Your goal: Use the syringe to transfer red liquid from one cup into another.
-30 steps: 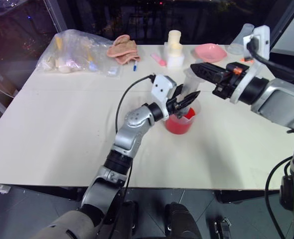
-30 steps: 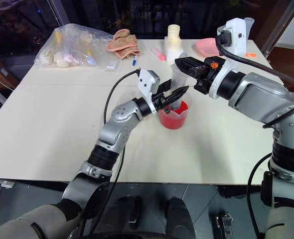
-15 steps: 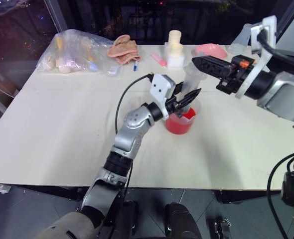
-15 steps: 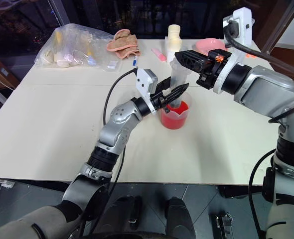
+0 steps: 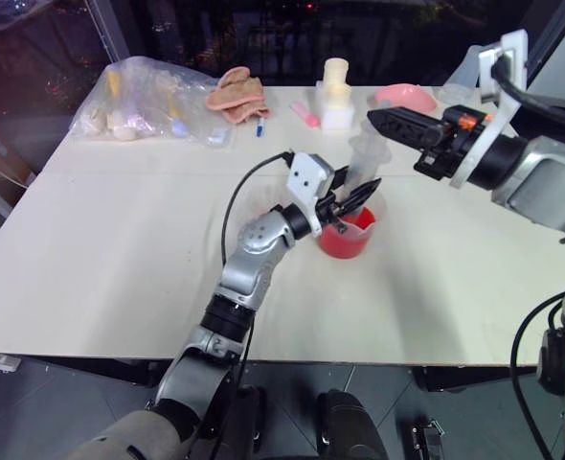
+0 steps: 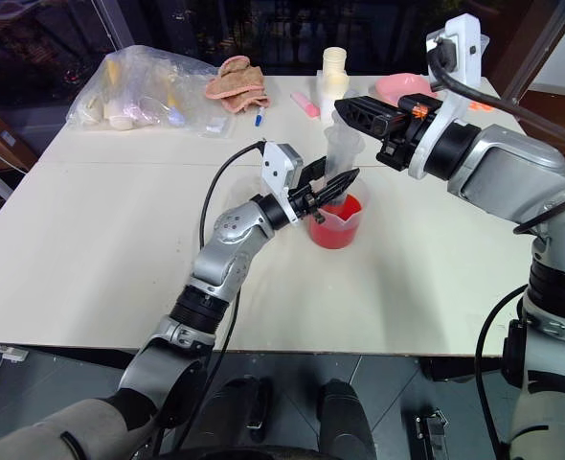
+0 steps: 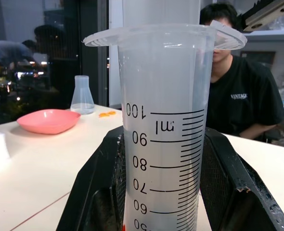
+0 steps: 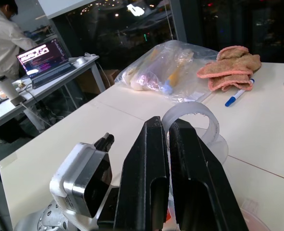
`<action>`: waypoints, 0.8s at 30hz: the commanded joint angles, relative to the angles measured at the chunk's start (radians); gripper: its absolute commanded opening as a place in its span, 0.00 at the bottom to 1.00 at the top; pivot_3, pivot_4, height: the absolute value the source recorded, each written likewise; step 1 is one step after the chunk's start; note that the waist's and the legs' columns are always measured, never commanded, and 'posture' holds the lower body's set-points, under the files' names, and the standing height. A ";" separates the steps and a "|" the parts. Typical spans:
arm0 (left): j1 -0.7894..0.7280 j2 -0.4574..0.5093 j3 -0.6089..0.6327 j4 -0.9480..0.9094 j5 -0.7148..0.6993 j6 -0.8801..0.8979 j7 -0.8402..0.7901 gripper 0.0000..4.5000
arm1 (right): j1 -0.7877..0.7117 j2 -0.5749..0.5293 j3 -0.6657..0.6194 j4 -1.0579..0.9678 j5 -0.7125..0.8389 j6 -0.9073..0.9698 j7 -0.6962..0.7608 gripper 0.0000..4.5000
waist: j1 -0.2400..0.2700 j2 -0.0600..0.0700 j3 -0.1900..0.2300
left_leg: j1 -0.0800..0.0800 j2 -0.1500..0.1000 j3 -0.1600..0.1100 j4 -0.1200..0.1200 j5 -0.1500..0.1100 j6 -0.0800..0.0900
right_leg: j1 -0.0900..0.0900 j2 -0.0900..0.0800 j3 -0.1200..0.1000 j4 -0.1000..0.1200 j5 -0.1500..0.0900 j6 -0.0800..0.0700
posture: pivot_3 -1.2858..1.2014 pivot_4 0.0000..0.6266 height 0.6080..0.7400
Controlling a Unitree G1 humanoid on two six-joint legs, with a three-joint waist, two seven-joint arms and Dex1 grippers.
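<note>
Cream tabletop [image 5: 120,240] with a seam line running across it, dark floor [image 5: 33,402] under the near edge. Dark night windows [image 5: 263,38] behind the far edge, metal frame post [image 5: 105,29] near the far-left corner. City lights reflected in the glass [image 7: 17,72]. Second pale desk [image 8: 45,77] beside the windows with an open lit laptop [image 8: 43,55]. Person in a white top [image 8: 5,33] at that desk; another person in a black t-shirt [image 7: 243,101] sits beyond the table. Bright indoor lighting overhead.
</note>
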 commanded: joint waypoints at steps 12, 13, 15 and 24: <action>-0.004 -0.004 -0.027 0.018 0.028 0.038 -0.001 0.34 | -0.056 -0.013 -0.085 -0.046 0.021 -0.048 0.022 0.02 | 0.000 0.000 0.000 | 0.000 0.000 0.000 0.000 0.000 0.000 | 0.000 0.000 0.000 0.000 0.000 0.000 | 0.52 0.24 1.00; -0.006 -0.004 -0.026 0.015 0.027 0.037 0.000 0.34 | -0.054 -0.012 -0.085 -0.046 0.022 -0.048 0.021 0.02 | 0.000 0.000 0.000 | 0.000 0.000 0.000 0.000 0.000 0.000 | 0.000 0.000 0.000 0.000 0.000 0.000 | 0.52 0.24 1.00; -0.014 -0.006 -0.020 0.012 0.024 0.038 0.005 0.34 | -0.045 -0.011 -0.087 -0.048 0.026 -0.046 0.018 0.02 | 0.000 0.000 0.000 | 0.000 0.000 0.000 0.000 0.000 0.000 | 0.000 0.000 0.000 0.000 0.000 0.000 | 0.52 0.24 1.00; -0.050 -0.016 0.007 0.002 0.006 0.041 0.029 0.34 | 0.000 -0.026 -0.103 -0.064 0.044 -0.025 0.020 0.86 | 0.000 0.000 0.000 | 0.000 0.000 0.000 0.000 0.000 0.000 | 0.000 0.000 0.000 0.000 0.000 0.000 | 0.52 0.24 1.00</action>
